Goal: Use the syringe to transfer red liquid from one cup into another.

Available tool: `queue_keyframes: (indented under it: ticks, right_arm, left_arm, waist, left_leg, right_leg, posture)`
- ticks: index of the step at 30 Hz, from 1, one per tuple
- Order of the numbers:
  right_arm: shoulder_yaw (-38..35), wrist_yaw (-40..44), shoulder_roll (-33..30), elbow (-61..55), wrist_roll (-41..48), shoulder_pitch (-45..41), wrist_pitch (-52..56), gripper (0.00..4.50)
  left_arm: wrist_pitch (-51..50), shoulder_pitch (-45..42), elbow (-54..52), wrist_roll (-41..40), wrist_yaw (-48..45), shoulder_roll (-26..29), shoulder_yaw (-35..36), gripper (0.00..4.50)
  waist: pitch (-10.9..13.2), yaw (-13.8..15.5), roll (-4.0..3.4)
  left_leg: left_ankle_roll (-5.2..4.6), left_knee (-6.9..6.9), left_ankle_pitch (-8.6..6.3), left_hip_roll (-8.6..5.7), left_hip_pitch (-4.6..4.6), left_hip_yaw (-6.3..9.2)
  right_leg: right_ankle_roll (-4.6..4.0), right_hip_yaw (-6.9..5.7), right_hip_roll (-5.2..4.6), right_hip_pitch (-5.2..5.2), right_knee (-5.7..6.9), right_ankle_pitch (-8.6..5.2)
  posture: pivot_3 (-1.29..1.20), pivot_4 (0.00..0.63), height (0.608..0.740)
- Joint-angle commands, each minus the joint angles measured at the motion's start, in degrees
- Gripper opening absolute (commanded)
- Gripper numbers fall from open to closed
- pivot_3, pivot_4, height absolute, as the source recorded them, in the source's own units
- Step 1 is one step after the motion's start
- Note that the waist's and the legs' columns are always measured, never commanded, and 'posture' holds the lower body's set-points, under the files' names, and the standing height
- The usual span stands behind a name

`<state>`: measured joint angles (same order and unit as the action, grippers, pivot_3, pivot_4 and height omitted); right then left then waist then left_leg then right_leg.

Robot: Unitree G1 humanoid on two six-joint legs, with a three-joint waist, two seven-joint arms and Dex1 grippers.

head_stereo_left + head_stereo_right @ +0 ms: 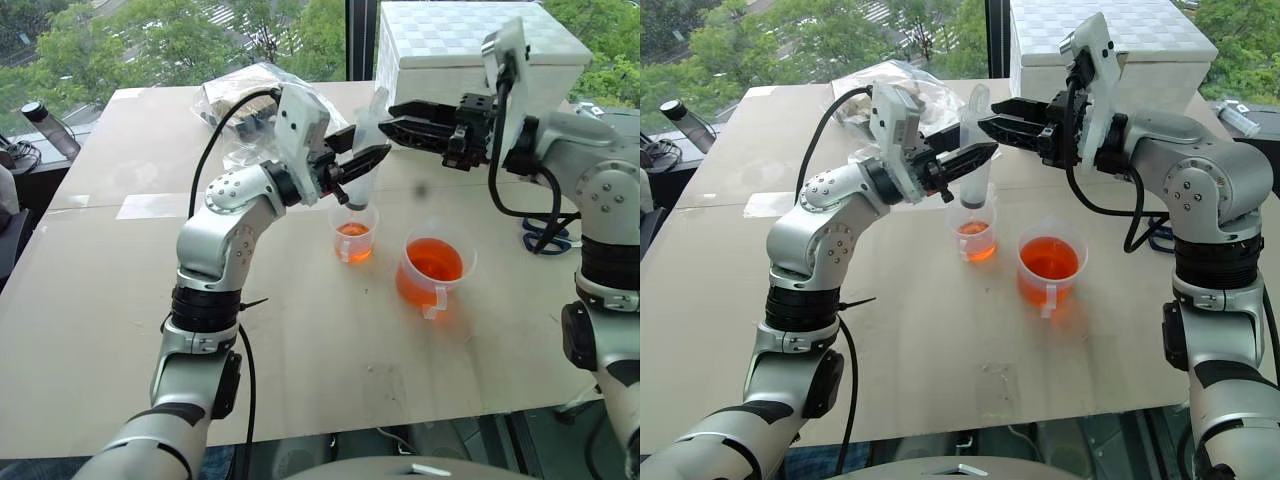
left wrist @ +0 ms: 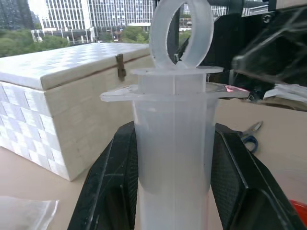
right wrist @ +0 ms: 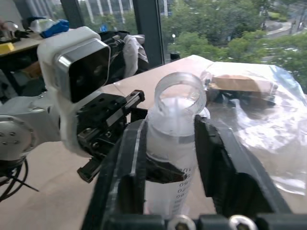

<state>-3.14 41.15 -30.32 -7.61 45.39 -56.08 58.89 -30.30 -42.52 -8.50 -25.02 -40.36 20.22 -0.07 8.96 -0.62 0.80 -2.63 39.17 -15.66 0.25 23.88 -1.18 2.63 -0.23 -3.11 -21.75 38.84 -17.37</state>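
Nearest on the desk stands the wider handled cup, holding a deep pool of red liquid. Just beside it, toward the robot's left and slightly farther back, stands the smaller narrow cup with orange liquid roughly halfway up. Directly above that small cup hangs the syringe, long axis near upright with a slight lean, tip down at the cup's mouth, ring-topped plunger up. The left end effector is clamped on the barrel from the robot's left, its two black fingers pressed against either side of the clear tube. The right end effector reaches in level from the robot's right at the top of the syringe; its fingers stand on either side of the plunger ring with daylight beside it, apparently parted rather than gripping. The plunger looks pushed nearly home, so the discharge into the small cup seems about done. Next the syringe is to be set down on the table, toward the robot's left; the left arm carries the syringe, the right sits nearer the handled cup. Behind are a crinkled plastic bag, a white woven box, scissors at the right edge, and windows.
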Motion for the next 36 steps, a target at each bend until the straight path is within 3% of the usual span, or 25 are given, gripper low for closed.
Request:
queue_keyframes:
  ticks: [1, 7, 12, 17, 20, 23, 28, 33, 34, 35, 36]
  right_arm:
    - [-5.1, 2.7, -2.6, 0.2, 4.2, 0.2, 1.8, 3.13]
    - [-11.7, 7.6, -7.5, 1.2, 4.3, 5.5, -5.6, 3.13]
    - [-16.6, 8.2, -11.9, -0.9, 4.7, 14.7, -6.5, 3.13]
    - [-22.7, 10.4, -17.1, -4.3, 7.0, 27.4, -5.1, 3.13]
    - [-25.3, 14.5, -19.6, -7.9, 5.0, 38.5, -8.7, 3.13]
    - [-25.8, 17.4, -19.6, -10.8, -0.1, 49.2, -15.9, 3.13]
    - [-24.7, 16.1, -15.4, -11.4, -5.8, 59.6, -24.8, 3.13]
    - [-21.0, 14.3, -9.9, -9.4, -11.4, 62.8, -33.5, 3.13]
    - [-20.6, 14.2, -9.2, -9.2, -11.6, 62.9, -34.1, 3.19]
    - [-20.2, 14.3, -8.8, -8.9, -12.0, 63.2, -35.1, 3.19]
    - [-19.9, 14.6, -8.5, -8.5, -12.4, 63.5, -36.0, 3.19]
  left_arm:
    - [1.5, -1.7, -3.5, -1.2, 0.6, 0.4, 1.7, 1.46]
    - [-3.5, -1.3, -7.5, -4.3, 3.7, 1.3, 3.8, 1.46]
    - [-15.0, -0.8, -14.1, -12.2, 9.4, 4.6, 10.5, 1.46]
    - [-31.0, 2.3, -17.8, -19.7, 14.0, 15.1, 19.9, 1.46]
    - [-37.1, 9.0, -19.3, -20.9, 13.8, 22.1, 23.2, 1.46]
    - [-37.6, 18.9, -20.9, -19.2, 13.1, 25.8, 24.4, 1.46]
    - [-27.1, 34.5, -19.8, -12.3, 10.8, 26.2, 24.0, 1.46]
    - [-17.7, 39.1, -15.4, -8.5, 9.0, 23.8, 21.4, 1.46]
    - [-16.5, 38.8, -14.7, -8.0, 9.1, 23.5, 21.2, 2.52]
    - [-16.0, 38.5, -14.1, -8.1, 9.0, 23.1, 21.3, 2.63]
    - [-15.5, 38.2, -13.9, -8.2, 9.0, 22.8, 21.5, 3.25]
  waist:
    - [0.0, 0.1, 0.01]
    - [0.0, 0.5, 0.03]
    - [0.0, 0.2, 0.05]
    - [0.0, -0.1, 0.05]
    - [0.0, 0.0, 0.05]
    - [0.0, 0.1, 0.04]
    - [0.0, 0.2, 0.14]
    - [-0.2, 0.2, -0.15]
    - [-0.2, 0.2, -0.15]
    - [-0.2, 0.1, -0.15]
    - [-0.2, 0.1, -0.13]
  left_leg:
    - [0.0, 0.0, 0.0, 0.0, 0.0, -0.01]
    - [-0.02, -0.02, -0.01, -0.02, 0.07, 0.01]
    - [-0.01, -0.08, -0.01, 0.0, 0.07, 0.04]
    - [-0.01, -0.1, -0.01, 0.01, 0.04, 0.04]
    - [-0.01, -0.14, -0.01, 0.02, -0.03, 0.02]
    - [-0.01, -0.16, -0.01, 0.01, -0.06, 0.0]
    - [0.01, -0.15, -0.01, 0.02, -0.17, 0.0]
    - [0.04, -0.3, -0.02, 0.02, -0.51, -0.07]
    - [0.04, -0.56, -0.02, 0.02, -0.84, -0.22]
    - [0.03, -0.58, -0.02, 0.02, -0.86, -0.22]
    - [0.03, -0.69, -0.03, 0.02, -0.98, -0.26]
  right_leg:
    - [0.0, 0.01, -0.02, 0.0, 0.0, 0.0]
    - [0.0, -0.01, -0.03, 0.01, -0.02, 0.0]
    - [0.0, -0.01, -0.02, 0.01, -0.01, 0.0]
    - [0.0, -0.01, -0.01, 0.01, -0.02, 0.0]
    - [0.01, 0.02, -0.01, 0.04, -0.04, 0.0]
    - [0.01, 0.03, -0.02, 0.06, -0.24, -0.01]
    - [-0.01, 0.08, -0.02, 0.1, -0.16, -0.01]
    - [-0.05, 0.17, -0.07, 0.32, -0.15, -0.02]
    - [-0.06, 0.34, -0.08, 0.46, -0.15, -0.02]
    - [-0.07, 0.35, -0.08, 0.48, -0.15, -0.03]
    - [-0.07, 0.4, -0.08, 0.52, -0.16, -0.03]
  posture:
    - [0.0, 0.15, 0.74]
    - [0.0, 0.15, 0.74]
    - [0.0, 0.15, 0.74]
    - [0.0, 0.15, 0.74]
    - [0.0, 0.15, 0.74]
    - [0.0, 0.15, 0.74]
    - [0.0, 0.15, 0.74]
    - [0.0, 0.15, 0.74]
    - [0.0, 0.15, 0.74]
    - [0.0, 0.15, 0.74]
    - [0.0, 0.15, 0.74]
